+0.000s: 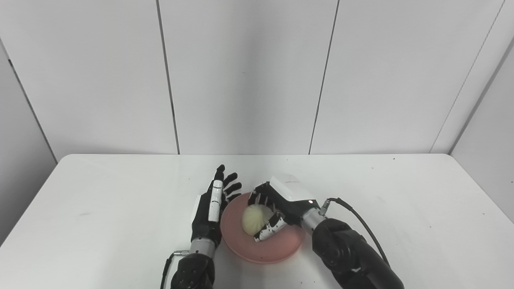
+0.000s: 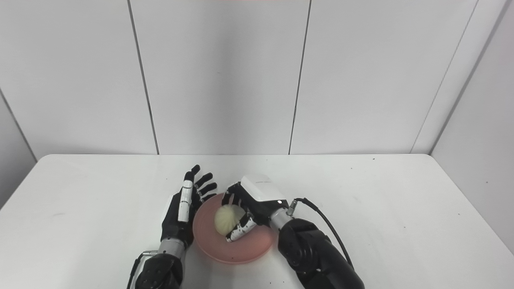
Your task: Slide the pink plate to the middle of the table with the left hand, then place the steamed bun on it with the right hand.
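While right hand (image 1: 277,208) cups steamed bun (image 1: 252,219) over pink plate (image 1: 277,247), apparently gripping, left hand (image 1: 211,208) open beside rim.

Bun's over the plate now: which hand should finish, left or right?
Right. The right hand is wrapped around the steamed bun above the pink plate; the left hand is open beside the rim.

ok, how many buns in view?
1. The steamed bun is over the pink plate near the table's middle, right hand curled around it. No others are visible.
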